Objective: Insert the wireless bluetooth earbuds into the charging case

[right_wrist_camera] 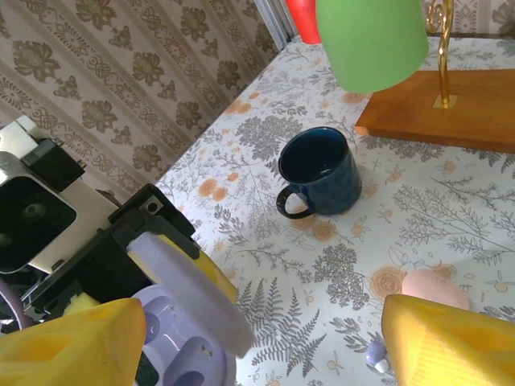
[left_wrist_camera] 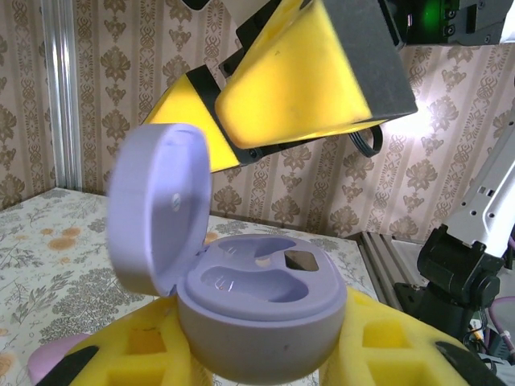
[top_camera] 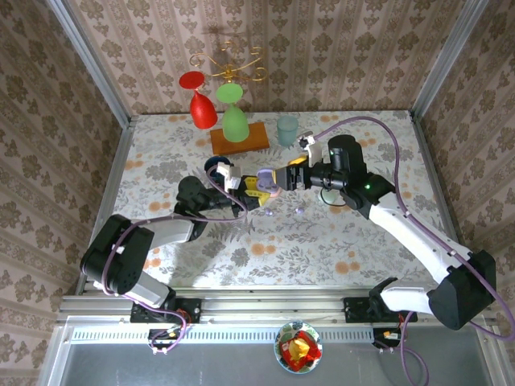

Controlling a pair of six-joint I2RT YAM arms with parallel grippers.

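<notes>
My left gripper (left_wrist_camera: 261, 354) is shut on the lilac charging case (left_wrist_camera: 261, 310), its yellow fingers (left_wrist_camera: 394, 342) pressing both sides. The case's lid (left_wrist_camera: 161, 209) stands open to the left and both wells are empty. In the top view the left gripper (top_camera: 248, 187) holds the charging case (top_camera: 264, 182) above mid-table. My right gripper (top_camera: 278, 178) hovers just over the case, open, with nothing between its yellow fingers (right_wrist_camera: 447, 342). In the right wrist view the lid (right_wrist_camera: 189, 293) sits by the right gripper's (right_wrist_camera: 257, 346) left finger. One lilac earbud (right_wrist_camera: 376, 354) lies on the cloth; two tiny earbuds (top_camera: 299, 210) show below the grippers.
A dark blue mug (right_wrist_camera: 318, 170) stands beyond the case. A wooden stand (top_camera: 240, 138) with a red glass (top_camera: 201, 104) and a green glass (top_camera: 234, 117) is at the back, a grey cup (top_camera: 286, 129) beside it. A pink pebble-shaped case (right_wrist_camera: 434, 287) lies near the right finger.
</notes>
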